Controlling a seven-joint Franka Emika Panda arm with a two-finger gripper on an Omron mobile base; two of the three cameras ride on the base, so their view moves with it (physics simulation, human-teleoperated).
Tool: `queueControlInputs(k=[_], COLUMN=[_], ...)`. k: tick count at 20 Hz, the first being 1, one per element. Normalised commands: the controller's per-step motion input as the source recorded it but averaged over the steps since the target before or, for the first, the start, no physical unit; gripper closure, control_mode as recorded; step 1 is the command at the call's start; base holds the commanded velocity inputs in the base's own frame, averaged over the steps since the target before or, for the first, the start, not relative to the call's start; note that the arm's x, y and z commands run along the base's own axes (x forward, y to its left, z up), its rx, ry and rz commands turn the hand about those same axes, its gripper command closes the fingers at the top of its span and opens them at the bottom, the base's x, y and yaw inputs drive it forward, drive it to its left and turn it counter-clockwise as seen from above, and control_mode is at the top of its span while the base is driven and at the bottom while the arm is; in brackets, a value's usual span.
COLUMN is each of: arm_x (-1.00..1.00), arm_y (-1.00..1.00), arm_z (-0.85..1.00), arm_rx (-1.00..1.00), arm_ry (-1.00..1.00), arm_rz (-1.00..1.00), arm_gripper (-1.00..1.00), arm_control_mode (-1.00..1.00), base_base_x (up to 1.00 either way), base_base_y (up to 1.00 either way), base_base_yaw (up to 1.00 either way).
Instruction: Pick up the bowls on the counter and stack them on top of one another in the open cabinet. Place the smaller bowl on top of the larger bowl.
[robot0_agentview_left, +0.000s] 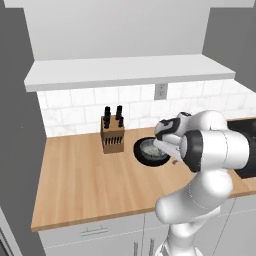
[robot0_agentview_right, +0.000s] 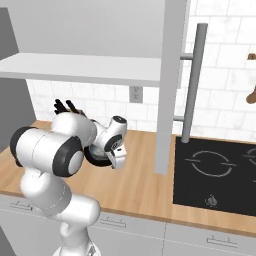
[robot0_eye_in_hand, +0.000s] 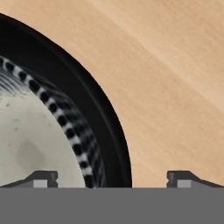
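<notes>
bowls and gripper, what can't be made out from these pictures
- Black bowl: the arm hides its right side in the left base view; the hand view's edges crop it.
- Smaller bowl, nested in the black one: partly behind the gripper.
- Right base view: the arm covers both bowls.
- Knife block: handles too small to count.

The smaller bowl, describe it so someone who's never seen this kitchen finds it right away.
Find the knife block on the wooden counter. Just right of it, the larger bowl, glossy black, holds the smaller bowl: grey, with a pale speckled inside.
</notes>
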Motion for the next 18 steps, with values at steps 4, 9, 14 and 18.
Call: queueControlInputs(k=[4, 9, 14, 18], arm_x=[0.04, 0.00, -0.17, -0.86], arm_y=[0.04, 0.00, 0.00, 0.00], arm_z=[-0.14, 0.00, 0.13, 0.76], arm_rx=[0.00, 0.00, 0.00, 0.00], arm_ry=[0.00, 0.00, -0.04, -0.27], arm_rz=[0.00, 0.00, 0.00, 0.00], arm_gripper=[1.00, 1.00, 1.00, 1.00], arm_control_mode=[-1.00, -1.00, -1.00, -1.00], base_base_x=[0.00, 0.00, 0.00, 0.00], base_base_y=[0.00, 0.00, 0.00, 0.00], base_base_yaw=[0.00, 0.00, 0.00, 0.00])
